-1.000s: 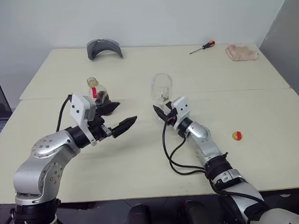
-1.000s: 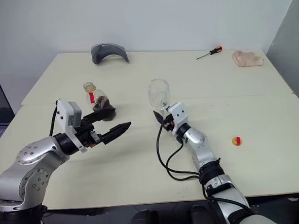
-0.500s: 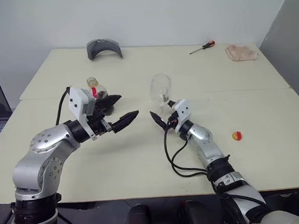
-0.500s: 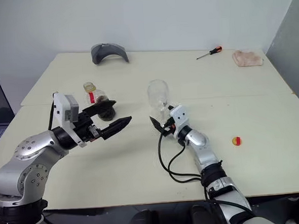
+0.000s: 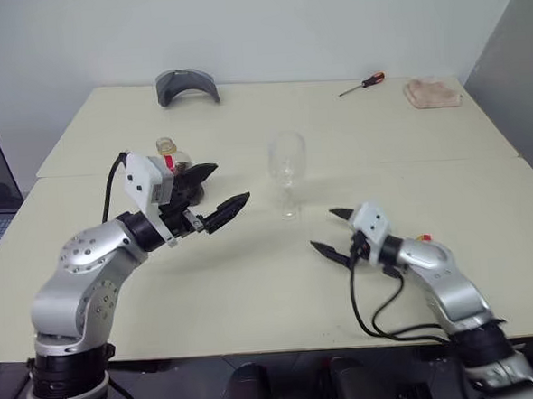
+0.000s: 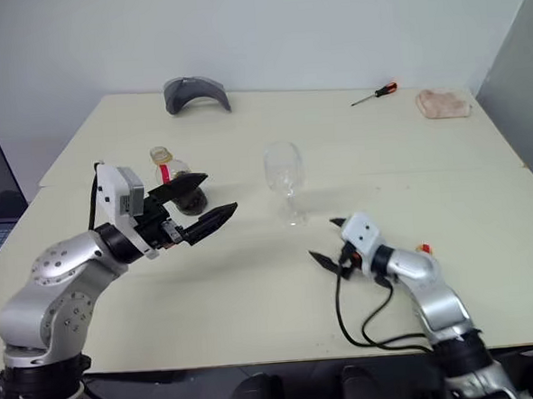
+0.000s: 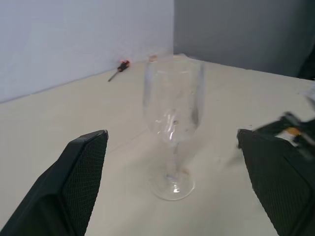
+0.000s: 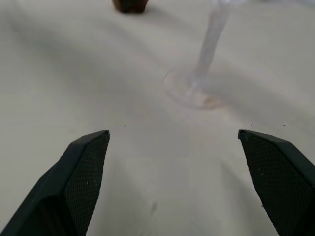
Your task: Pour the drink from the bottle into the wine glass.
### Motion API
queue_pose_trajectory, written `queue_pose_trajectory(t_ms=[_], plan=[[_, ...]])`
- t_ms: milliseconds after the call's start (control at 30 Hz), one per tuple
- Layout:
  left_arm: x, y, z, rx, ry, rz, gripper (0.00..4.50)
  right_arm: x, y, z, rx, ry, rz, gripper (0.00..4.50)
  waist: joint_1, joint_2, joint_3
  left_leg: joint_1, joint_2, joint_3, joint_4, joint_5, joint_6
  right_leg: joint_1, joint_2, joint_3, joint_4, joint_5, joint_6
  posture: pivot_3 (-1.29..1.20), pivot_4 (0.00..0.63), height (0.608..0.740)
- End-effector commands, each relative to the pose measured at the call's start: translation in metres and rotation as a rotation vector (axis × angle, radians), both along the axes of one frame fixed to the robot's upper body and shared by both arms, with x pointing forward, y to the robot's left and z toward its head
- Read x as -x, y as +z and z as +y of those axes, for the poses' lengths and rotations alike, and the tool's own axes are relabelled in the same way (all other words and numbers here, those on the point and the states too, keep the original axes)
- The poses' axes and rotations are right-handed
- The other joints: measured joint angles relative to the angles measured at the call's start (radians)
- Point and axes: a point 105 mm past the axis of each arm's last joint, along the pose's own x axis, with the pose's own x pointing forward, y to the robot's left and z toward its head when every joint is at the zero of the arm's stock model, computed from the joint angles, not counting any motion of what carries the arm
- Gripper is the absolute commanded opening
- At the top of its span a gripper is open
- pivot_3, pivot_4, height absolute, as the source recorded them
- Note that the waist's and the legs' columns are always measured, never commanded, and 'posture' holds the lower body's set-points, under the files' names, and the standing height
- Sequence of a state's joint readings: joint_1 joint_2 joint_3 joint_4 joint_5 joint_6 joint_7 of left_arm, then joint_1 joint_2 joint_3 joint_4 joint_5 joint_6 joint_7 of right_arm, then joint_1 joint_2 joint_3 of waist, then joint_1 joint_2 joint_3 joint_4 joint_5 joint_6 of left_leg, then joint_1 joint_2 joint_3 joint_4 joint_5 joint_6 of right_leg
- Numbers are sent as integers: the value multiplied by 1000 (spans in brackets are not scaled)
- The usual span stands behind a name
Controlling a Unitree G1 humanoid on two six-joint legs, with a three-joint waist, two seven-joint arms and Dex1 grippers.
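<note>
Soft, even overhead light leaves the cream table [image 5: 253,282] bright, with faint, diffuse shadows under both arms. The head views are sharp and free of glare. The right wrist view is blurred, smearing the wine glass [image 8: 204,64] stem and foot.

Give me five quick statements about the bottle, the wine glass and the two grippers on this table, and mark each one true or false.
1. The wine glass stands upright on the table. True.
2. The right gripper is closed around the glass stem. False: its jaws are open and it is clear of the glass, nearer the robot.
3. The bottle stands upright behind the left gripper. True.
4. The left gripper has its jaws shut on the bottle. False: they are open and hold nothing.
5. The wine glass is full of dark drink. False: it looks empty.
</note>
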State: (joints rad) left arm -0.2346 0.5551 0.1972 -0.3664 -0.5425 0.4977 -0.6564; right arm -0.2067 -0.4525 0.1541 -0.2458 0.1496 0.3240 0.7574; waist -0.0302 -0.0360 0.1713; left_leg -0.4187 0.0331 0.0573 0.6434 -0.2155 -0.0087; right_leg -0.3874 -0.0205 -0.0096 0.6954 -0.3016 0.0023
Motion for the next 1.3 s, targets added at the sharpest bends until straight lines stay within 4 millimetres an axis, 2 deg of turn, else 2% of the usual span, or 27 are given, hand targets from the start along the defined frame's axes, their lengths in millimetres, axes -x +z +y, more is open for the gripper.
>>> queue_pose_trajectory(t_ms=[33,133,333,667,1067,1300], plan=[[-7,1,13,4,157,-77,4500,18,40,6,-69,78,-54,4460,0,0,0,0,0,-1,0,0,0,0,1,0,0,0,0,0,150,740],[-11,-16,26,23,356,-86,4500,32,53,4,-80,134,-38,4460,5,0,0,0,0,-1,-1,0,0,0,1,-1,0,0,0,0,150,740],[-12,-33,43,18,532,-79,4500,31,61,4,-94,125,-33,4460,10,-3,0,-1,-1,-2,0,0,0,1,0,-1,-3,0,0,0,150,740],[-22,-28,55,8,565,-85,4500,39,71,13,-102,214,-29,4460,13,-3,0,-1,-1,-1,0,0,0,1,0,-1,-4,0,0,0,150,740],[-58,-29,57,1,600,-31,4500,53,91,24,-125,296,-28,4460,15,-3,0,-2,-1,-2,0,0,0,1,0,-2,-5,0,0,0,150,740],[-64,-34,60,5,638,-15,4500,54,94,21,-117,291,-20,4460,15,-3,0,-2,-1,-2,0,0,0,1,0,-2,-5,0,0,0,150,740]])
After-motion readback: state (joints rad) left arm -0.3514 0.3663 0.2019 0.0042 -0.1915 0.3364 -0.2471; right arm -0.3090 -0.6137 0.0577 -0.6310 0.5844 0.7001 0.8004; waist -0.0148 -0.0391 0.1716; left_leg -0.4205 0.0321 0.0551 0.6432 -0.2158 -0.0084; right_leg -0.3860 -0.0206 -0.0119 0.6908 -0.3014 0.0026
